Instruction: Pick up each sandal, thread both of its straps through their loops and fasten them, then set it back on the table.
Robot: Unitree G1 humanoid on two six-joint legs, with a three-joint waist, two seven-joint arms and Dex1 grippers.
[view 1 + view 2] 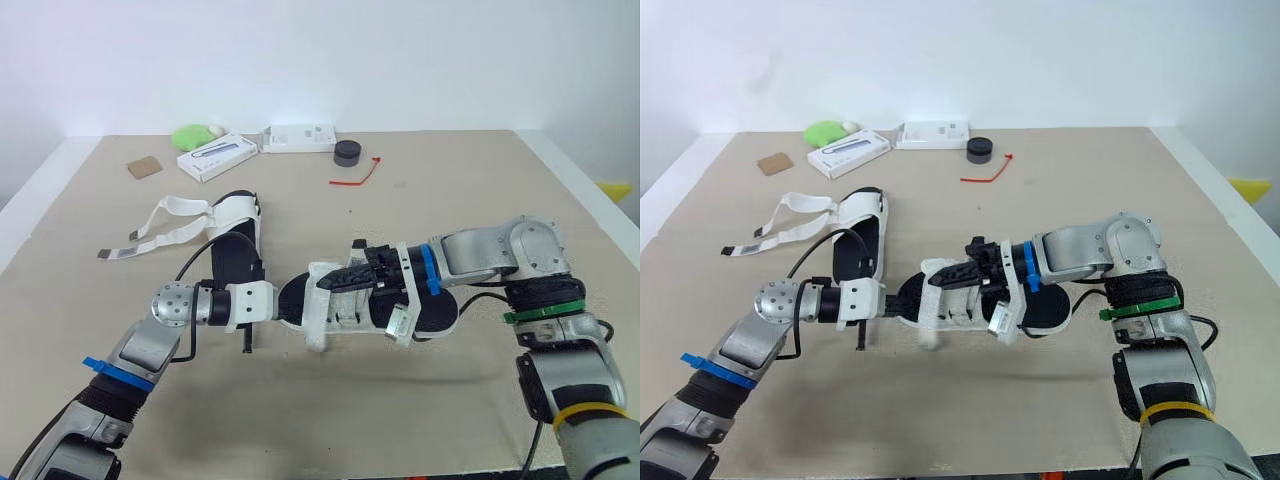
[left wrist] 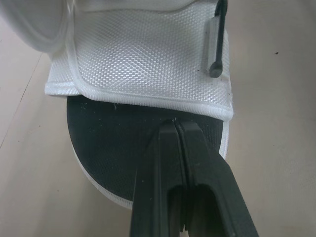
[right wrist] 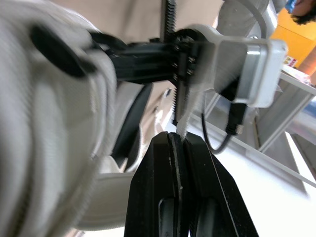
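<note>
A sandal with a black sole and white mesh upper lies at the table's middle. My left gripper is shut on nothing, its tips on top of the sole at the left end. From the right, my right gripper reaches over the upper and is shut on a thin white strap. A second sandal lies flat at the back left. Its loose white straps are spread out to the left on the table.
Along the far edge are a green object, two white boxes, a black round cap, a red tie and a brown card. Bare beige table lies in front of the middle sandal.
</note>
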